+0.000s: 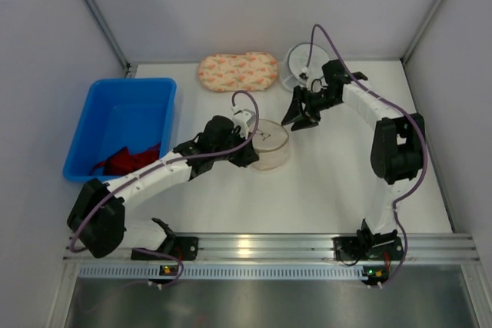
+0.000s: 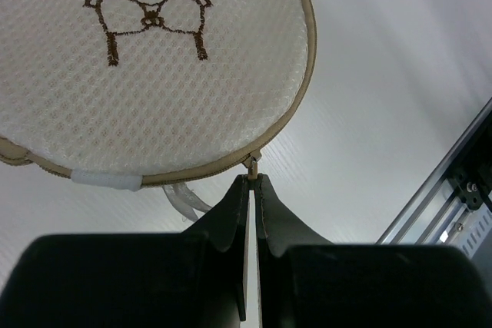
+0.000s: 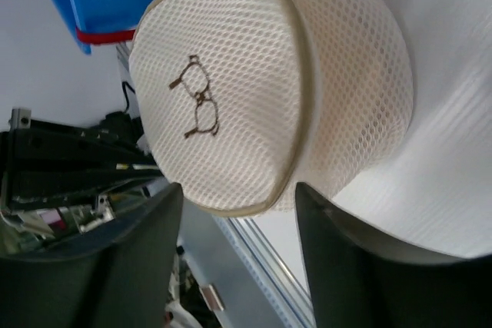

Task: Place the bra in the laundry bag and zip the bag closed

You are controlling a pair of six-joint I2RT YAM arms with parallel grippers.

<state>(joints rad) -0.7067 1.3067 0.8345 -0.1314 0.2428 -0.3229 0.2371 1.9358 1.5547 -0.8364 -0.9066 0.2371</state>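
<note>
Pinching zipper pull [image 2: 251,164] of laundry bag [image 2: 146,74], left fingers [image 2: 229,219]; red cloth [image 1: 123,161] in bin [image 1: 127,117].

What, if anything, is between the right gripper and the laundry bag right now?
Nothing visible. The right gripper is open with the laundry bag straight ahead in its wrist view. The left gripper, shut on the zipper pull, is at the bag's opposite side, outside that path.

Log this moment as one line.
phase: zip | left gripper: shut on zipper pull of laundry bag | right gripper: open, clear of bag | bra: not visible
</note>
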